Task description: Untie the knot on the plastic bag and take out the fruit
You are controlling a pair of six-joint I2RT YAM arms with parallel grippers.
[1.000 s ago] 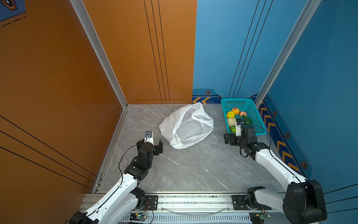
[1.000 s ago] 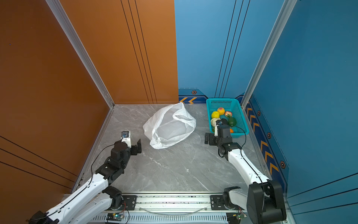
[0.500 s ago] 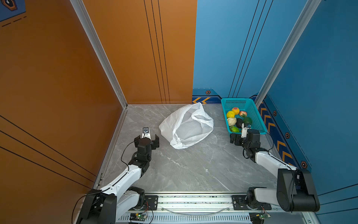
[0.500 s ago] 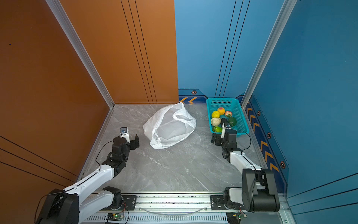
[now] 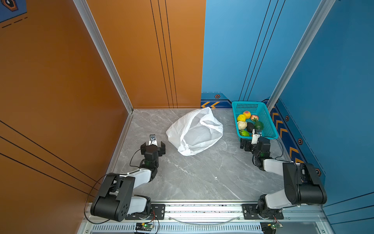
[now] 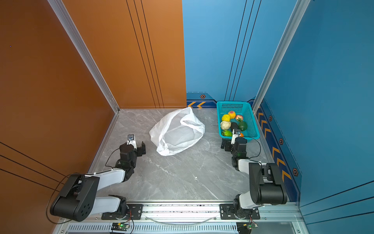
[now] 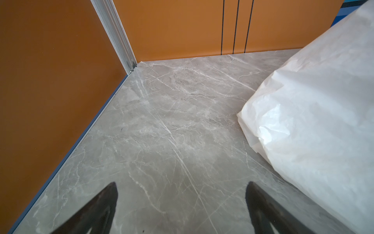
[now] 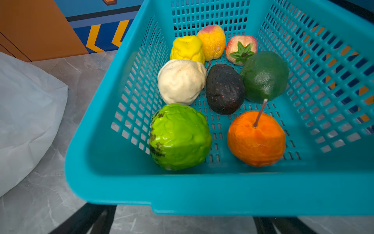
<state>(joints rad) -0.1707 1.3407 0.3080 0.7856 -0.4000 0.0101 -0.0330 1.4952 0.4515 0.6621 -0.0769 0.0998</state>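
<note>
Robotics lab test cell I operate remotely: orange panels [image 5: 50, 81], blue panels [image 5: 334, 81], aluminium posts [image 5: 104, 54], marble-look table [image 5: 202, 176], arms [image 5: 141, 177] on a rail [image 5: 202, 208].

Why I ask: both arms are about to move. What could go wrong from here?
The right gripper, jaws open, sits right at the teal basket's near wall; a forward move might shove it and roll the fruit.
The plastic bag lies loose near the left gripper, jaws open too; a sweep could snag and drag it.
Its folds hide part of its inside; a fruit might remain.
</note>
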